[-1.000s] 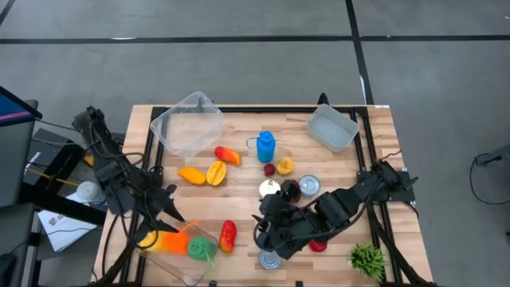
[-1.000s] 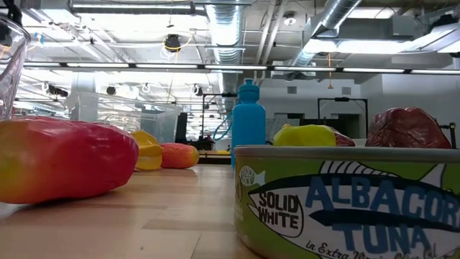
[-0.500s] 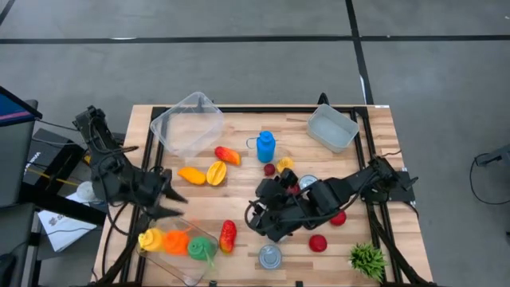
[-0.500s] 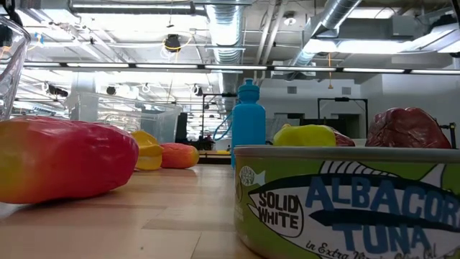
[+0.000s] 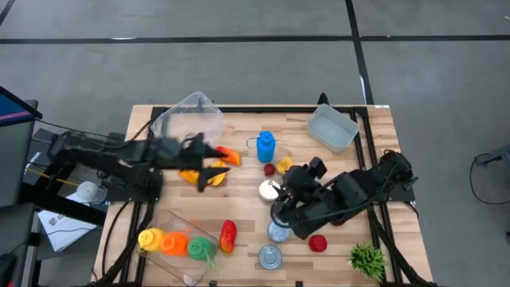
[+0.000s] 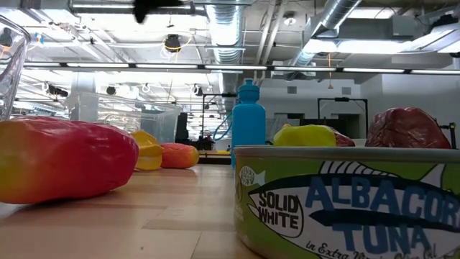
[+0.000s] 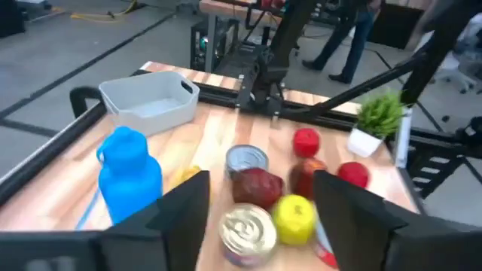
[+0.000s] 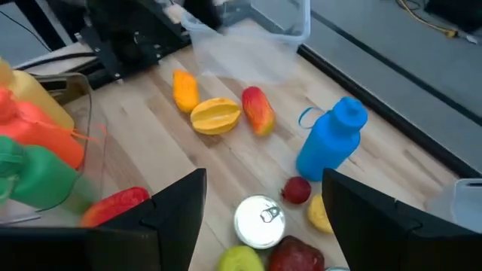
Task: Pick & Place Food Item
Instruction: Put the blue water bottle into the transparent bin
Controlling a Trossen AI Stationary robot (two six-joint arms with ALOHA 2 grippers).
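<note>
The left hand [image 5: 213,166] is hanging over the bench [image 5: 239,209] near its middle-left, above the yellow star fruit [image 8: 215,116] and just beside the red-and-yellow mango [image 5: 227,155]; its fingers [image 7: 183,214] are standing apart with nothing between them. The right hand [image 5: 291,182] is hovering over the cluster of food near the bench's centre, its fingers [image 8: 178,206] also spread and gripping nothing.

Under the right hand, a silver can lid [image 8: 260,220] is lying between a green apple [image 8: 242,260] and a dark red fruit [image 8: 297,256]. The blue bottle [image 5: 265,146] is standing upright farther back, with a small red fruit [image 5: 270,169] and a yellow one [image 5: 285,165] just beside it. An orange fruit [image 8: 184,89] is lying next to the star fruit.

At the near-left corner, a clear bin [image 5: 191,243] is holding yellow, orange and green items, and another red-and-yellow mango is lying just beside it. Another clear bin [image 5: 187,125] is sitting at the back left, a grey tub [image 5: 333,128] at the back right. An albacore tuna can [image 6: 352,201] is standing at the front edge, a red apple [image 5: 318,243] and a small potted plant [image 5: 367,259] off to its right.
</note>
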